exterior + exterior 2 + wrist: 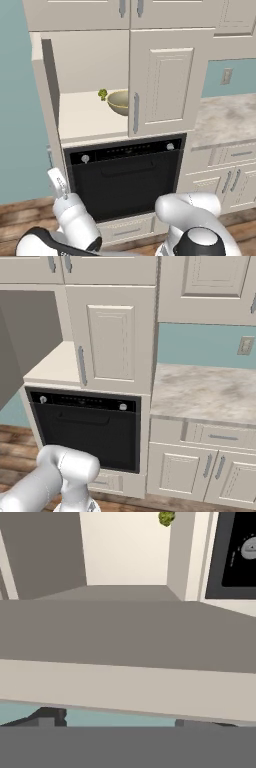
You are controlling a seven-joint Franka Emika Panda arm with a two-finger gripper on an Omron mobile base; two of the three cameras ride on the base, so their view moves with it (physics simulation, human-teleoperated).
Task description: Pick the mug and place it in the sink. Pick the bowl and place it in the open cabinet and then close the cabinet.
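**Risk at door closing: slip off edge, snag on oven, bowl disturbed**

Bowl (120,102) seated on cabinet (85,117) floor, partly hidden behind shut right door (167,82), just beside small green broccoli piece (102,93). Judged: placing step done, closing step left.

Left door (50,85) swung fully out, seen edge-on from left base view. Hand (56,179) low, near bottom corner of that door, in front of oven (125,175) at its left side. Fingertips (47,716) spread wide in hand view, nothing visibly clamped between them; door panel broad and very close across that view. Contact with door not decidable from these pictures.

Possible failures, judged:
- Push applied too near bottom corner: finger sliding under or past door edge, door left ajar.
- Push too close to hinge side: little leverage, door stalling part way.
- Low arm posture: forearm or wrist scraping oven front or control strip during swing.
- Spread fingers catching door edge: door dragged back open on retreat.
- Hard slam: bowl jolted, broccoli piece rolling.
- Bowl rim too far forward: door stopped short. Clearance not readable here.
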